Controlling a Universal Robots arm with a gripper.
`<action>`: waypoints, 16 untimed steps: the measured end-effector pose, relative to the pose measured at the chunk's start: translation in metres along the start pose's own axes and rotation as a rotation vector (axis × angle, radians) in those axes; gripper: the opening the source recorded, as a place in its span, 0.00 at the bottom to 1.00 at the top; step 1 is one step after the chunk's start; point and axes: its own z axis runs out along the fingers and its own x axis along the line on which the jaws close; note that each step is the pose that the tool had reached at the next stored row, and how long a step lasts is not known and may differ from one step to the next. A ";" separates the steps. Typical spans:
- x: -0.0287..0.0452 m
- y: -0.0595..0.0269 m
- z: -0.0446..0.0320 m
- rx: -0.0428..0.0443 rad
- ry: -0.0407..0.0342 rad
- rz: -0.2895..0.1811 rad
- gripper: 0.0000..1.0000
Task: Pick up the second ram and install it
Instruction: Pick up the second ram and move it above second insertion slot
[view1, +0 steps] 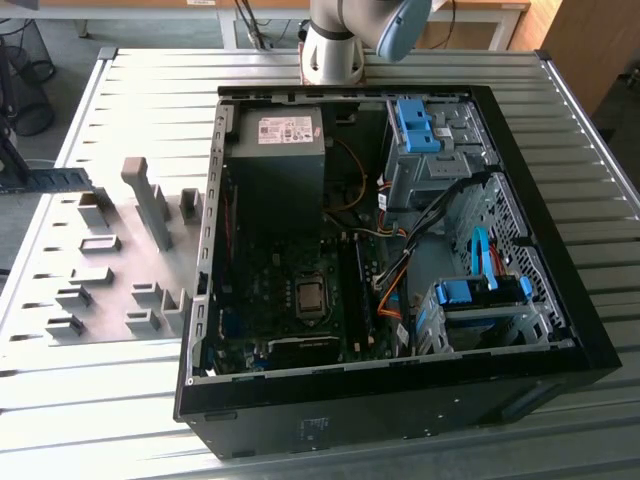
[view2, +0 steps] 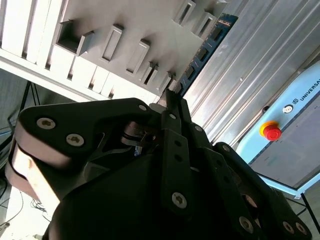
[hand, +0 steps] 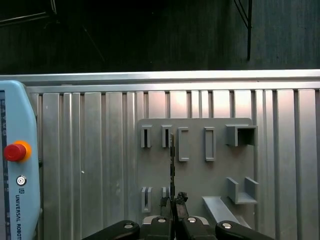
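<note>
The second ram is a thin blue board with black chips, and my gripper is shut on one end of it. In the first wrist view the ram shows edge-on, rising from the gripper over the grey fixture plate. In the exterior view the ram hangs level above the plate's far left part, with the gripper at the picture's left edge. The green motherboard lies in the open computer case, its long black slots beside the processor socket.
Grey fixture blocks stand up from the plate. A teach pendant with a red stop button lies on the ribbed metal table. The case holds a power supply, blue drive cages and loose cables. The arm's base stands behind the case.
</note>
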 end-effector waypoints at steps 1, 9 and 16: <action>0.0000 0.0000 -0.0010 0.0000 0.0000 0.000 0.14; 0.0001 0.0001 -0.0126 0.0000 0.0000 0.000 0.14; 0.0001 0.0001 -0.0234 0.0000 0.0001 0.000 0.14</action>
